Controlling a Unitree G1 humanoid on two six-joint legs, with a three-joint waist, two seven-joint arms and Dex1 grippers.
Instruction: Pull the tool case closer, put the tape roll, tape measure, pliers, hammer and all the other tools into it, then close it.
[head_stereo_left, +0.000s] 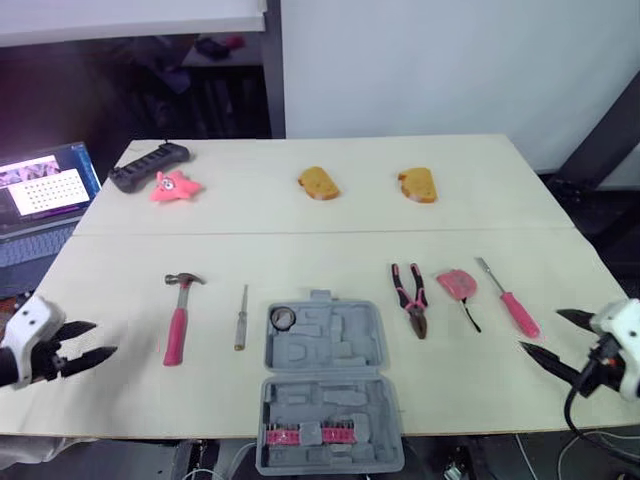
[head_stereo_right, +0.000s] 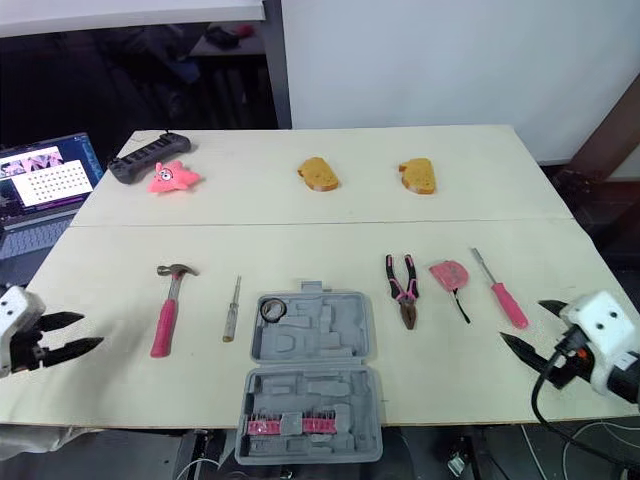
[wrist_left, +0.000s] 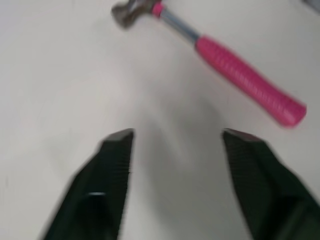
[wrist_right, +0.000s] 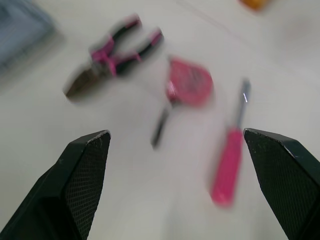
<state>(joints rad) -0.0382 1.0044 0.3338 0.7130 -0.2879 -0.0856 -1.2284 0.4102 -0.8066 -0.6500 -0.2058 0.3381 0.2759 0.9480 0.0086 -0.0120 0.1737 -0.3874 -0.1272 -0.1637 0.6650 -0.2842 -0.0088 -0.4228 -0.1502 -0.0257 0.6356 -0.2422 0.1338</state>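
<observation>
1. Lying open, the tool case (head_stereo_left: 325, 385) overhangs the table's (head_stereo_left: 480, 390) near edge, centred.
2. Left gripper (head_stereo_left: 103, 338) gapes empty over bare board near the hammer (head_stereo_left: 177, 322).
3. Right gripper (head_stereo_left: 540, 330) gapes empty beside the screwdriver (head_stereo_left: 515, 308).

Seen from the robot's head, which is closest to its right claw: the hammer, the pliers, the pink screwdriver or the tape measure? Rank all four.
Measured from the right claw:
1. Pink screwdriver, just beside the claw.
2. Tape measure, a little further left.
3. Pliers, further left again.
4. Hammer, far across on the robot's left side.
</observation>
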